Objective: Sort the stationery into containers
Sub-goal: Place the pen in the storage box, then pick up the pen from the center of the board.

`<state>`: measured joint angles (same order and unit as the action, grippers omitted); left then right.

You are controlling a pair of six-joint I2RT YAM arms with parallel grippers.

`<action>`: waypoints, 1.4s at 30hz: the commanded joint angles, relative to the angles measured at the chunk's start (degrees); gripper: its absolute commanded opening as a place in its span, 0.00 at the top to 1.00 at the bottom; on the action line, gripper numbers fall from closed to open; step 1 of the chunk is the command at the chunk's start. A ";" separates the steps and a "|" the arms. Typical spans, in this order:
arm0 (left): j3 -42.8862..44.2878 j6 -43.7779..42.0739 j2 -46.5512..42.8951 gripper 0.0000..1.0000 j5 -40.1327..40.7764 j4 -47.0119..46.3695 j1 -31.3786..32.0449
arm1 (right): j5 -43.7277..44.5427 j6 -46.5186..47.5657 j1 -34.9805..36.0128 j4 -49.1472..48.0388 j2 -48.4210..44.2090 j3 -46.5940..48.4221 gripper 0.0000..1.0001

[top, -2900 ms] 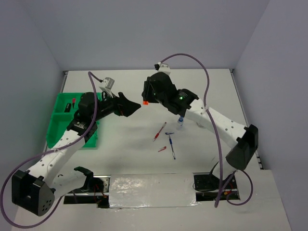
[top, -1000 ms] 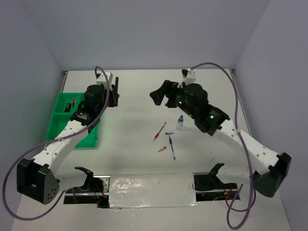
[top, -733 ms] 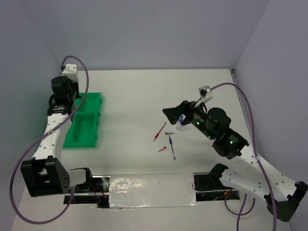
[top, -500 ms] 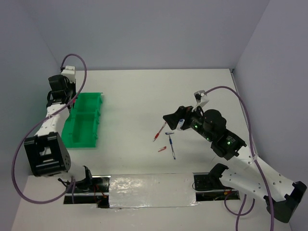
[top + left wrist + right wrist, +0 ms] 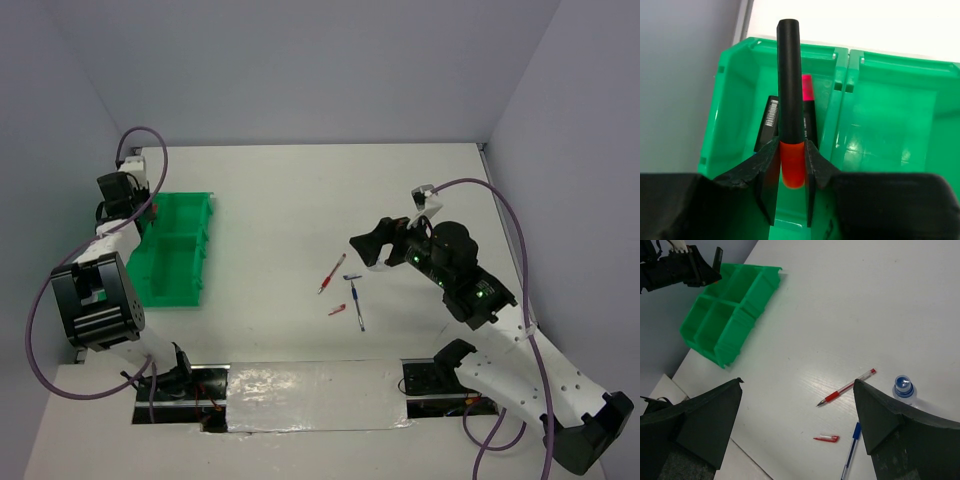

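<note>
Stationery: orange-ended highlighter (image 5: 789, 85) held over the green tray (image 5: 186, 272)

The left gripper (image 5: 791, 167) pinches the orange-ended highlighter by its orange end. The two fingers press against either side of it, and the black barrel points straight away from the wrist. It sits over a corner compartment of the green tray, the far-left one in the overhead view. In that same compartment a pink-ended highlighter (image 5: 807, 107) lies flat on the floor, partly hidden behind the held barrel. The neighbouring compartment seen by the left wrist camera shows only bare green plastic.

In the overhead view the tray lies at the left side of the table (image 5: 280, 200), with the left gripper at its far-left corner.

The right gripper (image 5: 797, 385) hangs above the middle-right of the table with its fingers spread wide and nothing between them. Below it lie the loose pieces:
- A red pen (image 5: 846, 387) lies at a slant.
- A blue pen (image 5: 850, 457) lies nearer the camera, partly cut off by the frame edge.
- A small red piece (image 5: 826, 438) lies just beside the blue pen (too small to tell what it is).
- A blue-capped bottle (image 5: 903, 386) stands upright near the red pen's far tip.

All of these lie well apart from the tray.
</note>
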<state>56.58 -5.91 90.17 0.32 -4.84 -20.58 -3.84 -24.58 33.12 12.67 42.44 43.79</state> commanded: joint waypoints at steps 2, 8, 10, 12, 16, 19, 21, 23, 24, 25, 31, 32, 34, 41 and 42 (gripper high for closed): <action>-0.41 1.51 0.45 0.64 1.44 -5.96 -0.43 | -1.09 0.59 -0.25 -1.59 -0.51 -0.37 0.00; 1.17 2.66 2.38 0.53 -1.01 -4.48 -4.29 | -1.61 0.23 -0.17 -2.47 -1.30 -0.72 0.00; 0.47 2.92 2.20 0.43 -1.37 -5.44 -4.73 | -1.09 0.23 -0.25 -2.38 -1.30 -0.64 0.00; 0.11 3.80 1.50 0.42 -2.07 -6.31 -5.17 | -1.00 0.23 -0.25 -2.47 -1.22 -0.72 0.00; 0.37 10.98 -3.85 0.42 -4.18 -8.07 -5.26 | 0.23 0.50 -0.60 -1.42 -0.78 -0.46 0.00; 5.88 22.89 -9.82 0.01 -3.84 -2.74 -5.09 | 0.41 0.85 -1.74 -0.19 -1.13 0.15 0.00; 9.50 29.09 -13.87 0.01 -7.92 3.41 -5.26 | 2.86 1.63 -2.18 0.95 -1.13 0.77 0.00; 8.48 37.09 -19.14 0.01 -15.40 4.67 -5.35 | 5.84 2.08 -2.36 2.10 -0.69 1.12 0.00; 6.20 41.12 -21.50 0.01 -23.26 3.01 -5.35 | 6.64 1.99 -2.45 2.53 -0.34 0.95 0.00; -0.52 43.33 -25.70 0.01 -27.87 -5.62 -5.35 | 6.91 1.90 -2.54 3.84 0.88 1.12 0.00; -10.85 47.40 -35.65 0.01 -42.07 -5.37 -3.69 | 9.98 0.41 -1.93 11.23 4.32 -0.02 0.01; -12.53 47.57 -37.16 0.01 -40.85 -5.44 -2.55 | 10.51 0.23 -1.40 11.76 5.02 -0.54 0.02; -16.56 48.36 -40.84 0.01 -39.43 -5.27 0.96 | 15.84 -1.17 1.84 14.48 8.78 -1.25 0.05; -14.04 47.14 -46.31 0.01 -26.15 18.01 2.82 | 23.26 -7.50 11.70 17.48 19.44 -3.18 0.13; -12.47 45.48 -46.75 0.01 -26.50 20.46 2.91 | 23.09 -7.68 11.79 16.70 20.57 -3.62 0.17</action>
<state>39.64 40.36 45.78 -30.13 7.64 -18.17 14.74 -29.23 44.51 27.94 62.28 41.10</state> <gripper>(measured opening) 0.993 0.848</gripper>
